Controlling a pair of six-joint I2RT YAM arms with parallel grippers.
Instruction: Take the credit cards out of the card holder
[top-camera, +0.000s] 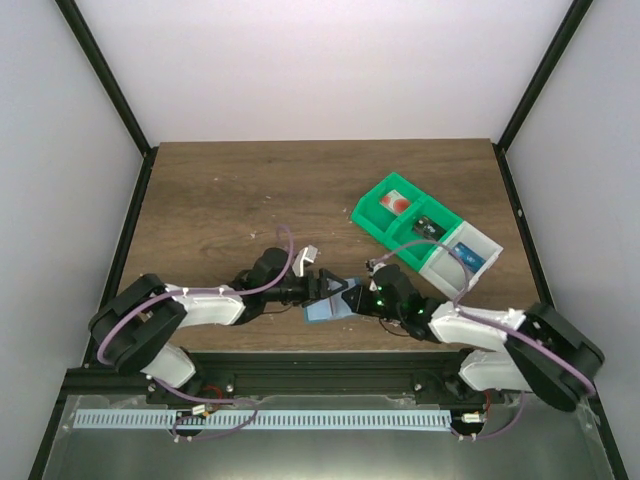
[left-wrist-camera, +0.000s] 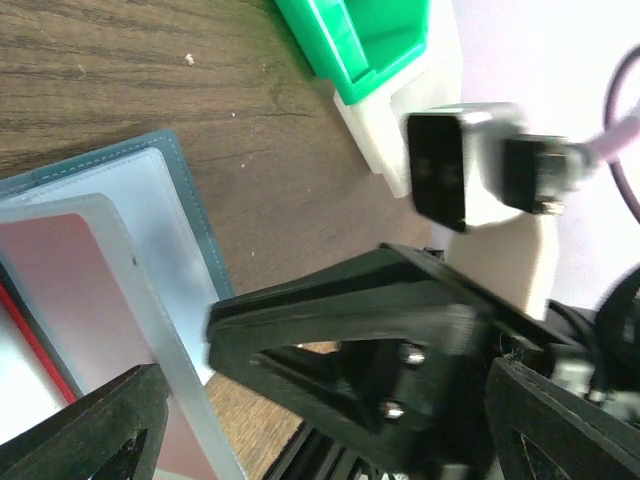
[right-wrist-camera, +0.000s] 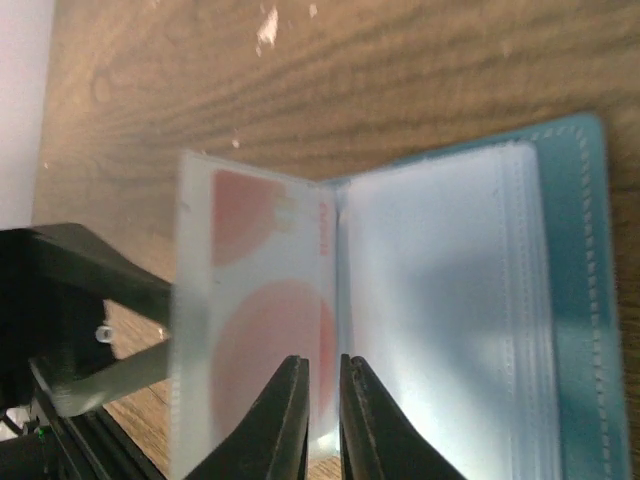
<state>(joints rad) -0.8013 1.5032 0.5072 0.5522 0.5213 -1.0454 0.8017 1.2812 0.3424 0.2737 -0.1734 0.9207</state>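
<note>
Peeking through a clear leaf, a credit card with a red round mark sits inside the card holder. The holder lies open on the wooden table, near the front edge, between the two arms. The right gripper has its fingers almost together at the bottom of that leaf by the fold. The left gripper is wide open just beside the holder and holds nothing. The card is not out yet. To do this well, I think the right one should hold the leaf steady. The left one should grab only the card, not the plastic, and slide it straight out. The green and white bins stand farther back.
</note>
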